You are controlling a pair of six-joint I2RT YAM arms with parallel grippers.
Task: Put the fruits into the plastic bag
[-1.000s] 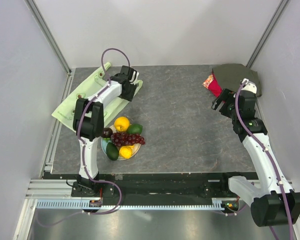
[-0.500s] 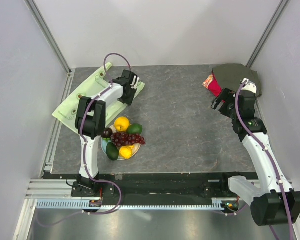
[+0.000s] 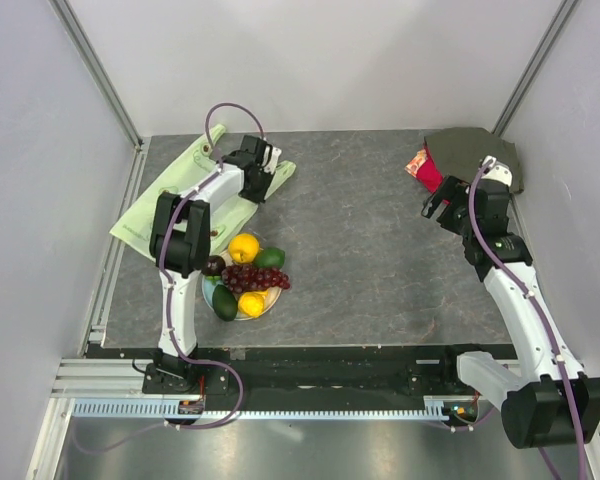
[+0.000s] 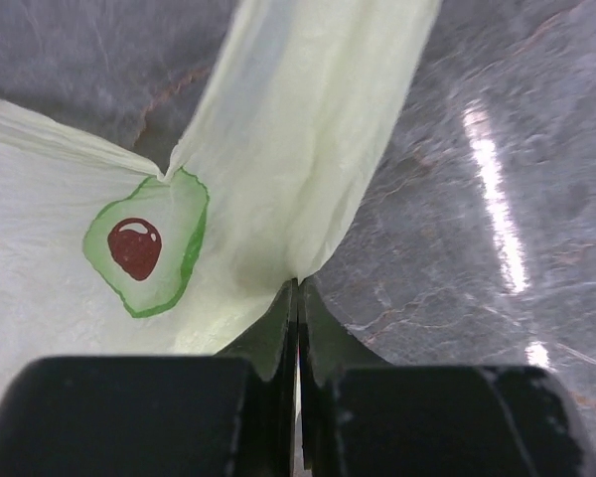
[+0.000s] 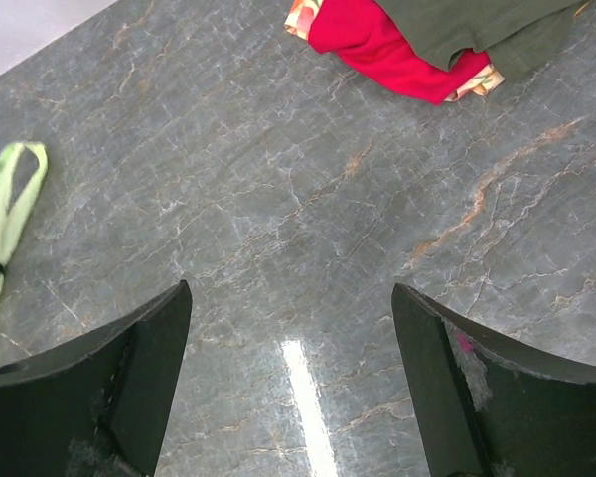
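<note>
Left claw [image 4: 298, 295]: my jaws are together, clamped on a strip of the plastic bag [image 4: 278, 149], which lies at the table's [image 3: 380, 260] far left corner. The fruits [image 3: 246, 272] sit heaped toward the near left (on a plate [image 3: 208, 289]). Right claw [image 5: 290, 303]: my jaws are apart, holding nothing.

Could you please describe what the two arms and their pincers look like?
The left arm and right arm are built alike: white tubular links, black joint housings and black bases. A purple cable runs along each arm in loose loops. The left pincer and right pincer have matte black, wedge-shaped fingers. The right one's show pale scuff marks.
</note>
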